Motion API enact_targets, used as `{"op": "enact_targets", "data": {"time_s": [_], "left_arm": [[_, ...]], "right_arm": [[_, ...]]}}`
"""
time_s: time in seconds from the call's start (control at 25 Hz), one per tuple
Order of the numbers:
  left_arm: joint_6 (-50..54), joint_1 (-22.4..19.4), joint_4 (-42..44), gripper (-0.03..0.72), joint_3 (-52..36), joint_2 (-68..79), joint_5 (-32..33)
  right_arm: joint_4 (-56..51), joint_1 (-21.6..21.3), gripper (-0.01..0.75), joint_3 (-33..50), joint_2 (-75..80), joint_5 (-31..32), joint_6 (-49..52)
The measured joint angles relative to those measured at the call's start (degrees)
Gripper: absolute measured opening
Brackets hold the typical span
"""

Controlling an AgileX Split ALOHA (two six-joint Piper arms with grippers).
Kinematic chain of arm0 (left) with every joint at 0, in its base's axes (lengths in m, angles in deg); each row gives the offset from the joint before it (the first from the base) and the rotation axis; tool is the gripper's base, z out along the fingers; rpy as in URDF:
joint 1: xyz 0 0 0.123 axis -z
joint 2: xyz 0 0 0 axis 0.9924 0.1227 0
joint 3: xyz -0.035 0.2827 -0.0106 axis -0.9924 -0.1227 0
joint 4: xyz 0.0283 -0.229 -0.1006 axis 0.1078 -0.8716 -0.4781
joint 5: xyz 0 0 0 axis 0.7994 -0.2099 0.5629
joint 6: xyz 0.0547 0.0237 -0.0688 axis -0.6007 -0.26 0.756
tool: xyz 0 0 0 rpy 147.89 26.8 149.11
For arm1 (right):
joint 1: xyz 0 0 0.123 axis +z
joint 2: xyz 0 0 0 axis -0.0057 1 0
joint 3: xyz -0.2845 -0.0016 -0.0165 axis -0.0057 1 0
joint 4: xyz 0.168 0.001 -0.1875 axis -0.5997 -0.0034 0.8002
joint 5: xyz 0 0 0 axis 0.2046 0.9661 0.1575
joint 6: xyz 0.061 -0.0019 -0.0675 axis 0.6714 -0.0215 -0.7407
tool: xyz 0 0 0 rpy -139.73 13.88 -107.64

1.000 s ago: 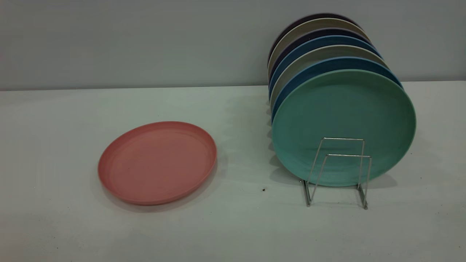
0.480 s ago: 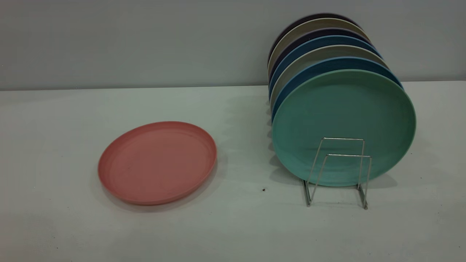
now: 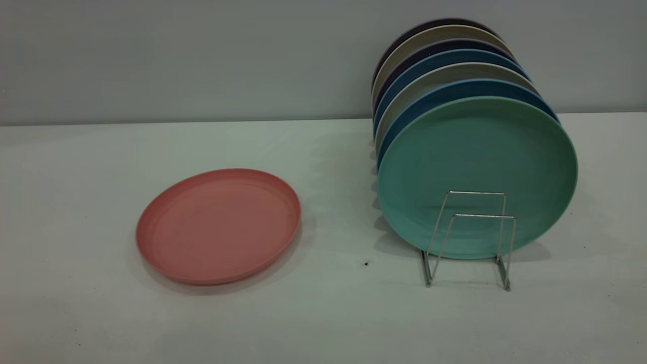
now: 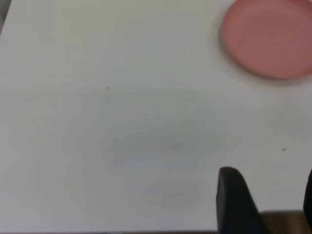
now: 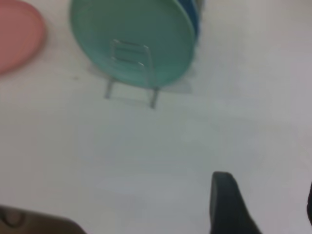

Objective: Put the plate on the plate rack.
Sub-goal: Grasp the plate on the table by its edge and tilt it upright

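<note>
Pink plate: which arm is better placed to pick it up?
Probably left. The pink plate lies flat on the table's left side, apart from the plate rack; neither arm appears in the exterior view.

Little of the robot shows. The left gripper (image 4: 265, 202) has matte black fingers (image 4: 234, 200), broad and blunt with rounded tips, above a tan strip at the base. The right gripper (image 5: 263, 204) has the same dark, rounded fingers (image 5: 226, 204).
</note>
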Motion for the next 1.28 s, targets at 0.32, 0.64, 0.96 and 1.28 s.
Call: {"op": "enact_targets", "data": {"time_s": [0.32,0.64,0.96,1.28], "left_arm": [[0.2,1.4,-8.2,0.379,1.1,13.4,-3.5],[-1.2,3.0,-10.7,0.379,1.1,31.4,-15.3],[-10.0,2.2,-12.5,0.379,3.9,59.7,-27.3],[-39.4,-13.4,-44.4,0.379,18.6,81.3,-23.7]], "right_arm": [[-1.4,0.0,0.388,-4.2,14.7,-13.2,4.1],[-3.2,0.0,0.339,-4.0,30.7,-29.4,8.0],[-7.4,-0.4,0.26,-3.9,58.4,-45.3,4.7],[-21.4,-8.9,0.252,-10.8,76.6,-48.5,-11.6]]}}
